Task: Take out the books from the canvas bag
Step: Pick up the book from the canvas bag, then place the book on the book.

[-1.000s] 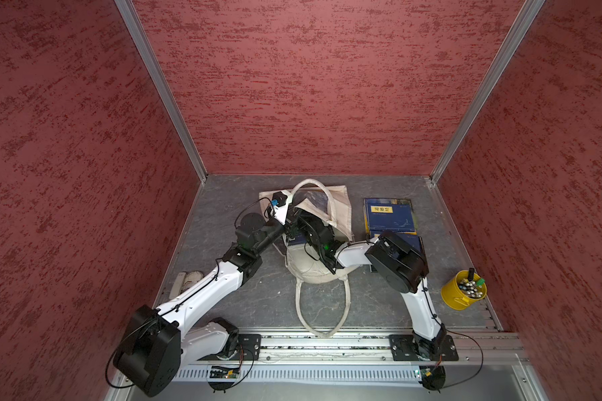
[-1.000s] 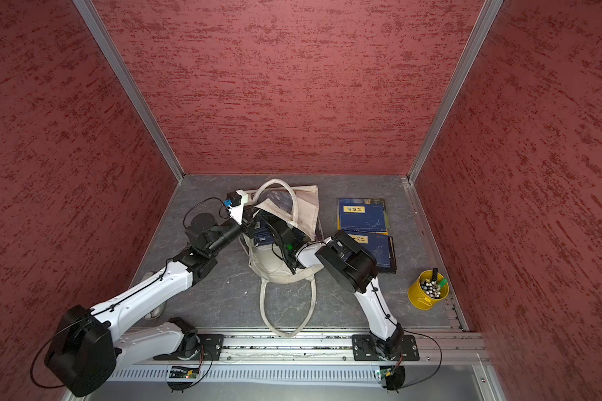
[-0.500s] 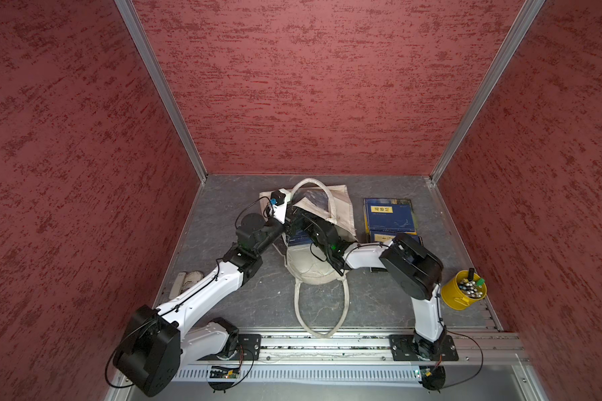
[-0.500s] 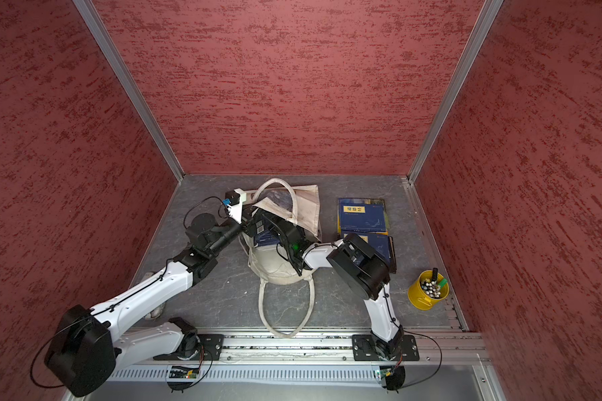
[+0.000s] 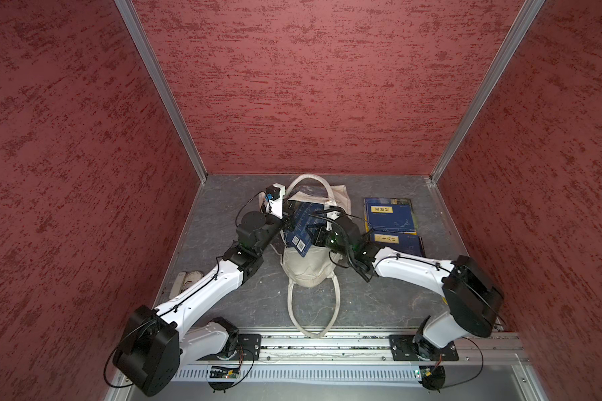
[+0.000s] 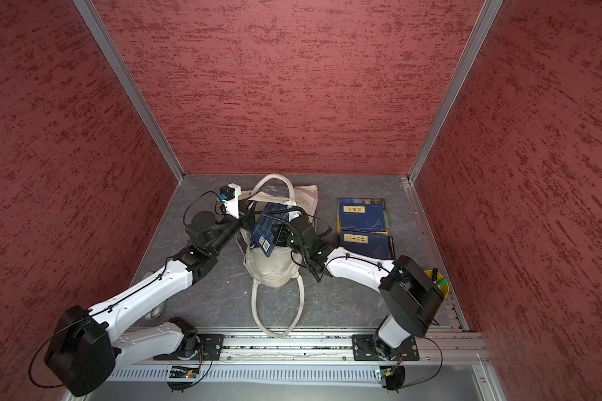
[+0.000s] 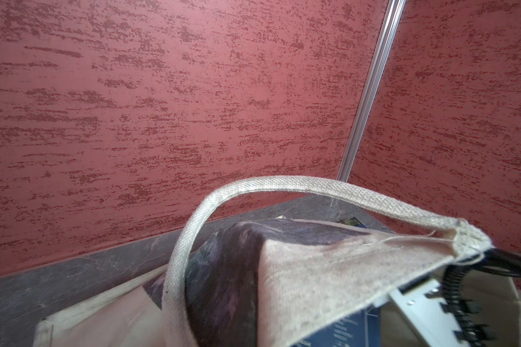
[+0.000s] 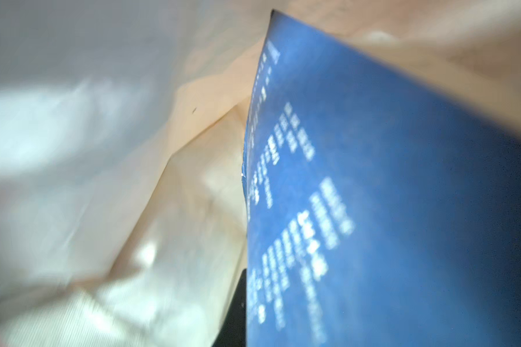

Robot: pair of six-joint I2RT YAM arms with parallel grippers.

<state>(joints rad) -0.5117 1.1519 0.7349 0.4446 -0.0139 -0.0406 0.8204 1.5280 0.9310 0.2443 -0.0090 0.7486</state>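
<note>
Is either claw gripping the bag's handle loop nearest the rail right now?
No: that handle loop lies slack and flat on the table, with nothing touching it.

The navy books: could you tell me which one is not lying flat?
The barcode-up book, tilted out of the canvas bag; the other two lie flat beside it.

Your grey stone-patterned tabletop (image 5: 244, 302) carries a cream canvas bag (image 5: 308, 270) at centre. To its right a navy book (image 5: 390, 215) lies flat, a second navy book (image 5: 405, 243) touching it. A yellow bucket (image 6: 445, 290) stands at the right edge and an unidentifiable white object (image 5: 185, 279) lies at the left.
</note>
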